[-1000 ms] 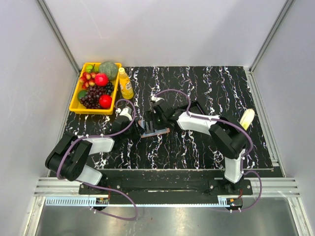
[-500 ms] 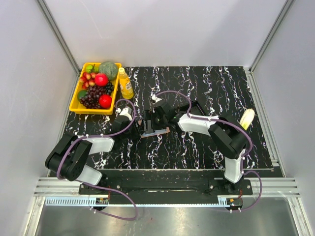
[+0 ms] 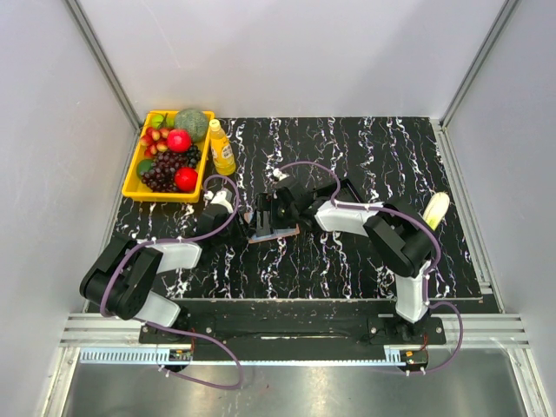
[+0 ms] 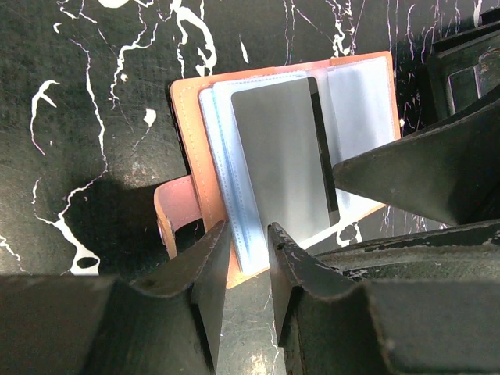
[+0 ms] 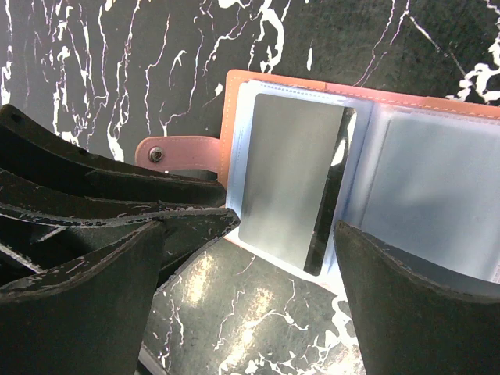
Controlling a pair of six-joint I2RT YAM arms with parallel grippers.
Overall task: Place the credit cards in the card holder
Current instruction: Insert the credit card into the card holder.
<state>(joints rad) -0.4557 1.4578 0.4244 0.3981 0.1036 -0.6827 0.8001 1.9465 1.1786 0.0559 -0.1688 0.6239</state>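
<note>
The tan card holder (image 3: 276,230) lies open on the black marble table, clear sleeves up and snap tab (image 5: 176,152) sticking out. A grey glossy credit card (image 4: 281,156) with a dark stripe lies on one half's sleeves (image 5: 289,172); whether it is inside a pocket I cannot tell. My left gripper (image 4: 246,234) has a narrow gap between its jaws, and its tips sit at the holder's near edge (image 4: 187,117). My right gripper (image 5: 250,230) stands wide open over the card's end, one finger on each side. Nothing is held.
A black open box (image 4: 461,70) sits just behind the holder, under the right arm (image 3: 347,213). A yellow tray (image 3: 132,185) of fruit and a yellow bottle (image 3: 221,148) stand at the back left. A banana (image 3: 436,209) lies at the right.
The right gripper has edged slightly right over the holder. The left arm, the holder and the card have stayed put.
</note>
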